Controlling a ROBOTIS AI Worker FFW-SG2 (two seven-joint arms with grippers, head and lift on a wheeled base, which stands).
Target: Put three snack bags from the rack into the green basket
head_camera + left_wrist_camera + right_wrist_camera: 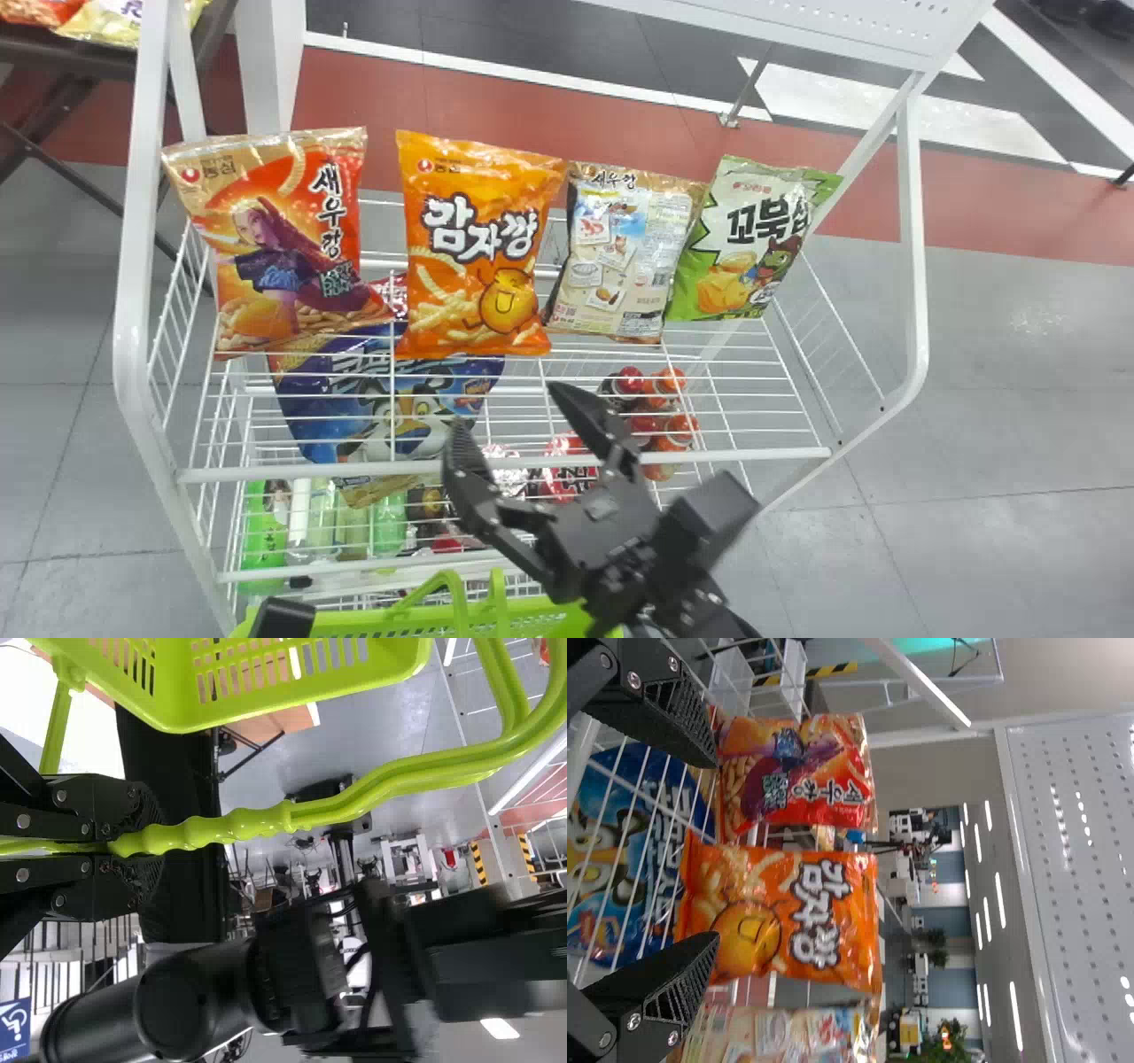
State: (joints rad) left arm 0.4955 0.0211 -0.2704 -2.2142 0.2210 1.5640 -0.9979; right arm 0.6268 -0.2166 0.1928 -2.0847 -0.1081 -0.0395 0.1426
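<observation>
On the rack's upper shelf stand a red-orange snack bag (288,239), an orange bag (474,244), a beige bag (625,252) and a green-white bag (753,239). My right gripper (511,413) is open in front of the shelf, nearer than the orange bag. From the wrist, the right gripper (713,850) has the orange bag (788,917) and part of the red-orange bag (797,771) beyond its spread fingers. Low in the head view, my left gripper (282,618) is partly visible by the green basket (354,624). The left gripper (142,843) is closed around the basket's handle (390,784).
White wire rails (505,465) cross the rack's front, with posts (133,266) at its sides. A blue bag (390,399), bottles and other packs lie below the upper shelf. A dark stand with more bags (97,44) is at the back left.
</observation>
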